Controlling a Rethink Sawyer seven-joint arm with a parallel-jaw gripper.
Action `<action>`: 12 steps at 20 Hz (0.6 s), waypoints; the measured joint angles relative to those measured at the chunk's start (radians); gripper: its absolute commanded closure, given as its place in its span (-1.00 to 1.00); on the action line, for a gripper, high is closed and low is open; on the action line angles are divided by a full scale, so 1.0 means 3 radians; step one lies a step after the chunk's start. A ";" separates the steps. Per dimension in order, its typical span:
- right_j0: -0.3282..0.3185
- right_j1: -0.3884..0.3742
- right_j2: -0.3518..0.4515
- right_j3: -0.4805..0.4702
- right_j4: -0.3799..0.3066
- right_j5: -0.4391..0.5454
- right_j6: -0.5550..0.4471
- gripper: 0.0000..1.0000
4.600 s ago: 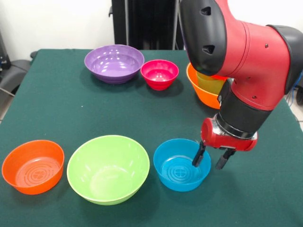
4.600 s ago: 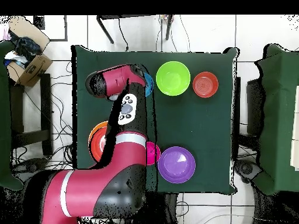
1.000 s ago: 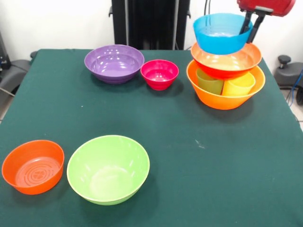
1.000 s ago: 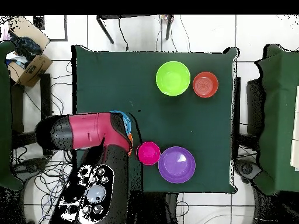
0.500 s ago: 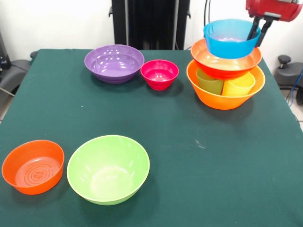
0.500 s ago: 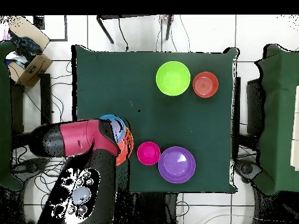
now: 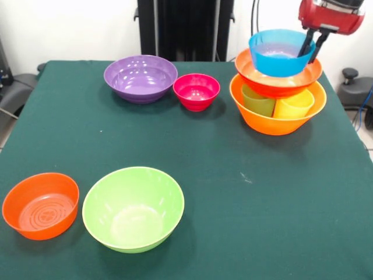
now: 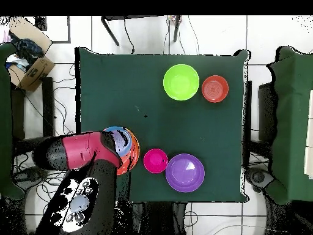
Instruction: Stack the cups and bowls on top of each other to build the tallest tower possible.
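Gripper (image 7: 312, 45) pinching small blue bowl (image 7: 280, 52) by its rim, over wide red-orange bowl (image 7: 277, 77)

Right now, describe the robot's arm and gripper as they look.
The gripper has a glossy red body with two slim black fingers below it. Overhead, the arm is a thick rounded red segment with a black end cap, joined to a black link bearing round grey buttons.

The gripper (image 7: 312, 45) hangs at upper right, jaws pinched together.
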 measured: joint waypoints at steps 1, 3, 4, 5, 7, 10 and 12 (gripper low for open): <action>0.0000 0.0014 -0.0002 0.0003 0.0000 -0.0010 0.0006 1.00; -0.0001 0.0045 -0.0008 0.0009 0.0001 -0.0033 0.0016 1.00; -0.0001 0.0055 -0.0010 0.0011 0.0001 -0.0039 0.0020 1.00; -0.0001 0.0068 -0.0011 0.0014 0.0001 -0.0048 0.0025 1.00; -0.0001 0.0101 -0.0011 0.0038 0.0001 -0.0079 0.0030 1.00; 0.0002 0.0150 -0.0015 0.0069 0.0003 -0.0111 0.0038 1.00; 0.0004 0.0184 -0.0016 0.0091 0.0005 -0.0135 0.0038 1.00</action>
